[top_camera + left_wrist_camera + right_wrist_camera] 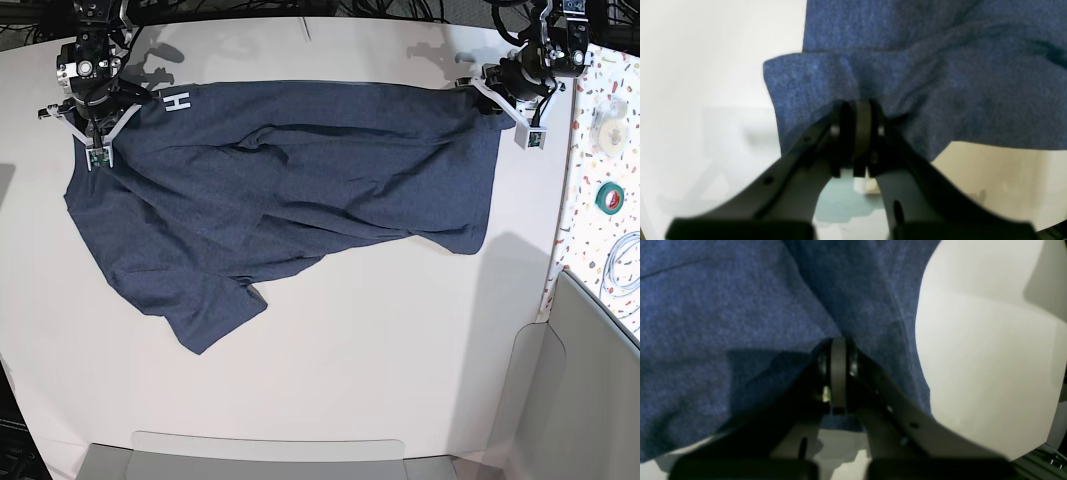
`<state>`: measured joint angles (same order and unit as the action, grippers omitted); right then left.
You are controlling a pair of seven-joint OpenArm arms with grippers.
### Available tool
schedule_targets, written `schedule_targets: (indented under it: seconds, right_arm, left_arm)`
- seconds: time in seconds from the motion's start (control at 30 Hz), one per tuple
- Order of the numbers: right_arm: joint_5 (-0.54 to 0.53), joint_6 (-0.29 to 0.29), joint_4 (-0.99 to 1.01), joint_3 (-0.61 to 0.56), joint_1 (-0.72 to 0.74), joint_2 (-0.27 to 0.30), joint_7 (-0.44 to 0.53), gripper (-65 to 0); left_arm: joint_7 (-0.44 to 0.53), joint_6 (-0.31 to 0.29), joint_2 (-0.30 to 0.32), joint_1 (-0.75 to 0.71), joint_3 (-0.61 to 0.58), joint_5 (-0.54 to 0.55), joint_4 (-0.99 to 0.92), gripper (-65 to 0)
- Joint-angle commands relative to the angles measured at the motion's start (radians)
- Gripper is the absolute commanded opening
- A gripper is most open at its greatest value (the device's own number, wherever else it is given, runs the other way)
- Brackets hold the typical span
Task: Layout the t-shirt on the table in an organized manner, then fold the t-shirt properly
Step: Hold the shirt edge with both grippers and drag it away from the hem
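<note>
White table [330,380] fills the room. On it, the t-shirt [290,200] stretches sideways between both arms. The left gripper [492,100] and right gripper [98,135] pinch its far corners tight.

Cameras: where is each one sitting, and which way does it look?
Left wrist: rides the left arm, looking along the left gripper, shut on the t-shirt.
Right wrist: rides the right arm, looking along the right gripper, shut on the same shirt.
Base: high up, looking down at the table, with the shirt stretched between both arms.
Shared: all three views show the navy shirt and white tabletop.
</note>
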<state>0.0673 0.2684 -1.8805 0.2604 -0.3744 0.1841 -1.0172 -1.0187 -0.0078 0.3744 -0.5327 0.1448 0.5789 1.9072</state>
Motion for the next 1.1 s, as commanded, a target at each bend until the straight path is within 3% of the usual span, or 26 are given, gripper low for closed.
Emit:
schedule_targets:
  seconds: [0.0,0.37,0.7,1.07]
  right_arm:
    - [0.002,0.004,0.006,0.003,-0.011,0.007,-0.033,-65.0]
    - [0.002,0.004,-0.003,0.001,-0.114,0.015,-0.033,-65.0]
    - [0.007,0.004,-0.003,0.010,-0.206,0.058,-0.033,-65.0]
    - [0.004,0.004,-0.011,0.029,-0.303,0.048,-0.033,-65.0]
  left_arm:
    - [-0.012,0.002,0.008,-0.011,0.002,-0.006,0.005,-61.0]
    - [-0.012,0.004,0.008,-0.056,0.013,-0.007,0.010,-61.1]
    - [-0.015,0.004,0.008,-0.137,0.204,-0.007,0.010,-61.1]
    - [-0.013,0.004,-0.016,-0.218,0.207,-0.003,0.053,-61.1]
